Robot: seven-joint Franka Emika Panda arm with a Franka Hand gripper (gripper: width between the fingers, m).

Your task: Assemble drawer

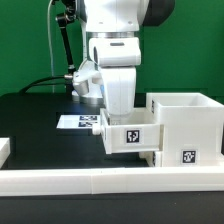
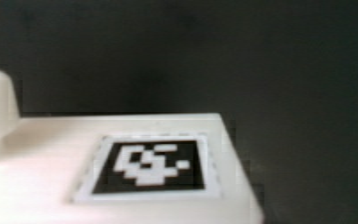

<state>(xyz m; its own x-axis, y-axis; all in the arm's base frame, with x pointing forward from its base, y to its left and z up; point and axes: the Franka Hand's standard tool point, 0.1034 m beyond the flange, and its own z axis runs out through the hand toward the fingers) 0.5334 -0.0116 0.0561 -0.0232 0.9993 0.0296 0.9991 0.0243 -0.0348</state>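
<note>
Exterior view: a low camera set close to the black tabletop (image 1: 40, 125), facing the arm (image 1: 115, 45) nearly head-on and roughly level with the white casing (image 1: 190, 125), with the long white rail (image 1: 110, 180) crossing the foreground. Wrist view: a camera on the arm, looking steeply down from very near onto a white surface bearing one square tag (image 2: 149, 165), which fills much of the frame; focus is soft. Both views share this white part, probably the tray (image 1: 128, 135) below the arm, and the dark tabletop beyond it.
</note>
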